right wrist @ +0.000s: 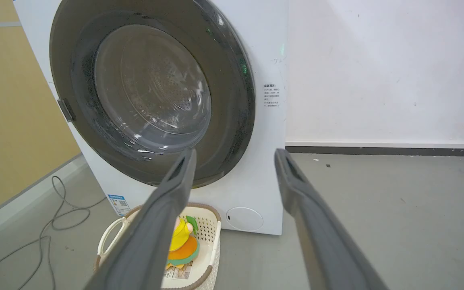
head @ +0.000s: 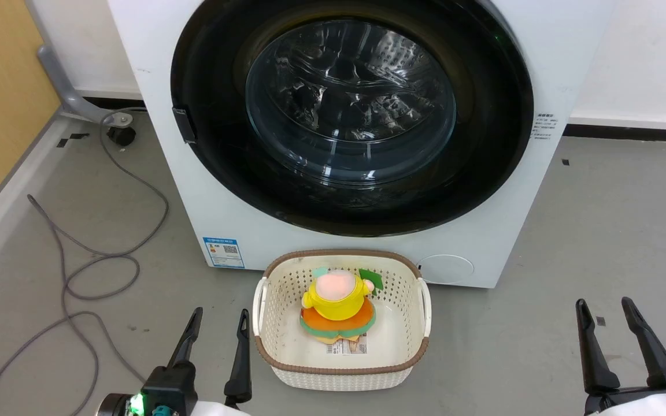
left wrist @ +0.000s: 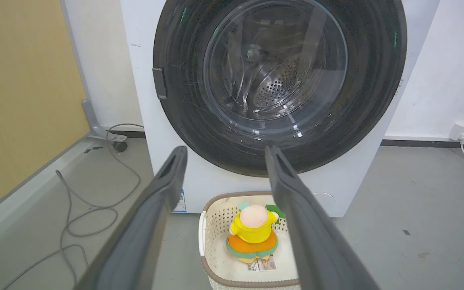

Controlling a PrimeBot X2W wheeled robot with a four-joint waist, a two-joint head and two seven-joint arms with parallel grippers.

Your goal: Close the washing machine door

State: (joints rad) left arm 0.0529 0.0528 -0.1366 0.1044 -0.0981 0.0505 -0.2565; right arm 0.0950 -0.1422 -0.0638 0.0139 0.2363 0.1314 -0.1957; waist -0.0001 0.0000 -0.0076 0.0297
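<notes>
Washing machine door [head: 350, 115] sitting flush in the washing machine [head: 483, 248]; left gripper [head: 221, 315] and right gripper [head: 603, 303] hovering before it, fully spread, holding nothing.

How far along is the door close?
Done: the washing machine door lies flush against the front of the washing machine in all three views, with no gap showing. In hand: nothing; the left gripper and right gripper are open, empty and apart from the machine. Left: apparently nothing, though whether the latch caught can't be seen.
</notes>
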